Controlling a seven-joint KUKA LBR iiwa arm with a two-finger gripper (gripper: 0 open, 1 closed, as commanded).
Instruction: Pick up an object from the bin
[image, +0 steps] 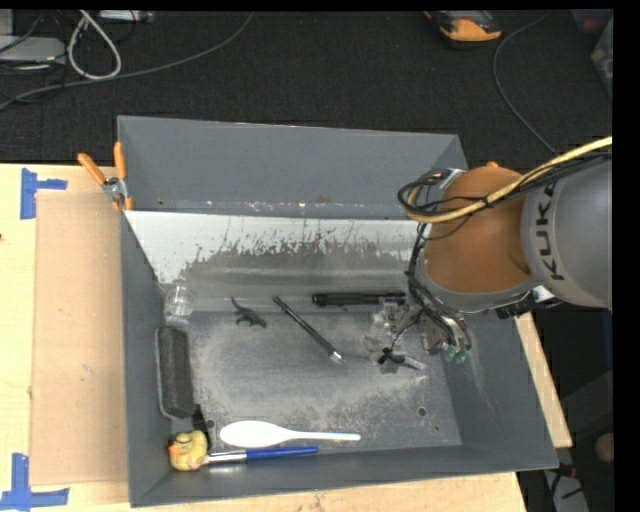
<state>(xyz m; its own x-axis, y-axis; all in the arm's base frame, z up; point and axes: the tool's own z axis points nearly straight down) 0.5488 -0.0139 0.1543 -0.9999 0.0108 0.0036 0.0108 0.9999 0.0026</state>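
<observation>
I am looking down into the grey bin (300, 190) with the arm reaching in from the right, and its pincer (400, 350) is hanging low over the right part of the floor, close to the right wall. The orange wrist cover (475, 240) and its cables are hiding much of the tool, so I cannot tell whether the pincer is open or closed, and I am seeing nothing clearly gripped in it.

Nearest to it are the black pen (355, 298), lying flat along the foot of the back wall with its end just beside the tool, and the thin rod (305, 328), lying slantwise a little to the left. Something small and pale is sitting right under the tool, too muddled for me to name.

The rest is lying well apart, pushed against the edges: a dark long block (175, 370) along the left wall, a white spoon (280, 435) and a blue-handled tool (265, 453) with a yellow head (187, 450) along the front.

I am judging that the pick is not yet made, and that the pen, lying loose and near, is the likeliest choice.
</observation>
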